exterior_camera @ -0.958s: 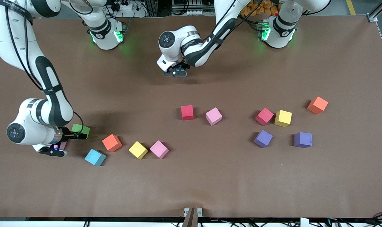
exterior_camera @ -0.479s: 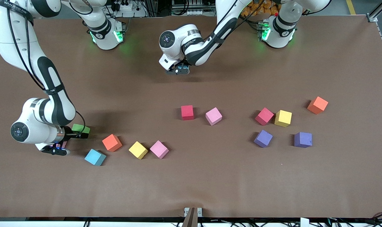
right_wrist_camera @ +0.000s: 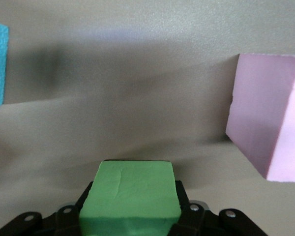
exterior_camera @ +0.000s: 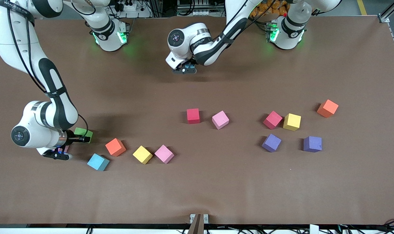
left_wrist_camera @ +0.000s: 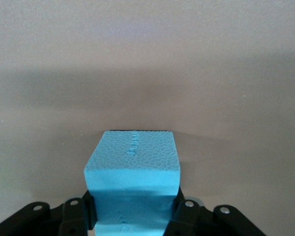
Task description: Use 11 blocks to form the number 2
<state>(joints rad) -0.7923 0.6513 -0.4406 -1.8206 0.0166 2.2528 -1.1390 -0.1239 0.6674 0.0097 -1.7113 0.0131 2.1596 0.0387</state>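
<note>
Left end effector (left_wrist_camera: pixel 132 216) clamped on a light blue block (left_wrist_camera: pixel 132 169), up over bare surface (exterior_camera: pixel 197 188) near the bases. Right end effector (right_wrist_camera: pixel 130 216) closing on a green block (right_wrist_camera: pixel 129 194) at the right arm's end, pink block (right_wrist_camera: pixel 270 115) just beside. Other blocks scattered, no number 2 yet. Blocks look light, soft foam w/ matte grippy skin: pinch flat side faces, mid-height, gentle squeeze.
</note>
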